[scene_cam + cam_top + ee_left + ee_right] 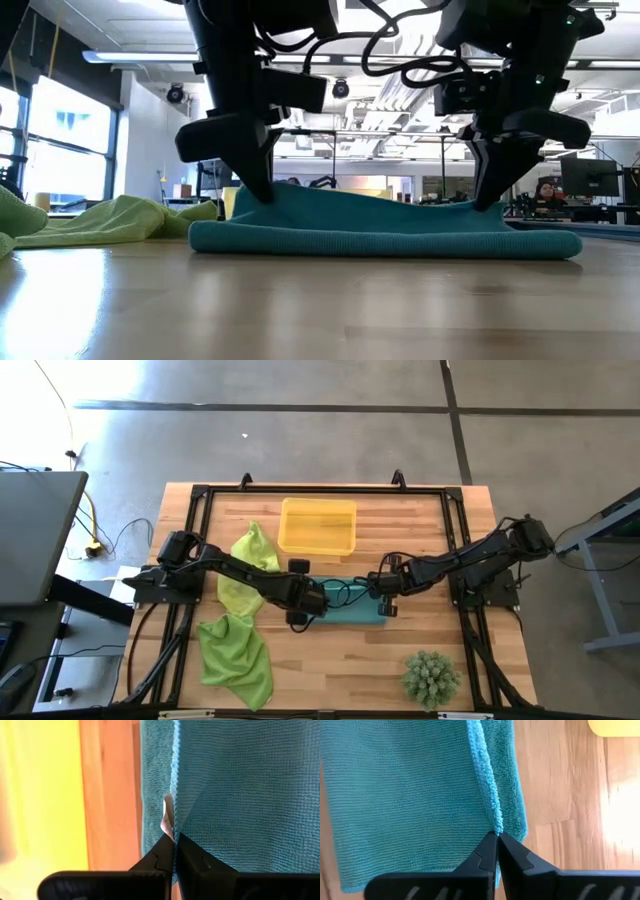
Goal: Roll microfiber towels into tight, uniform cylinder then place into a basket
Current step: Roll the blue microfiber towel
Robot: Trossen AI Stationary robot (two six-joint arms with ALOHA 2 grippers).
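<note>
both pairs of fingers are pinched shut on one hemmed edge of the teal towel (pixel 352 603) — left gripper (pixel 314 603) at one end, right gripper (pixel 381 586) at the other. it lies mid-table near the yellow basket (pixel 317 526). rolling seems barely begun — next, open both grippers and let that edge go.

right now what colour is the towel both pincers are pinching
Teal towel, clearest in the right wrist view.
</note>
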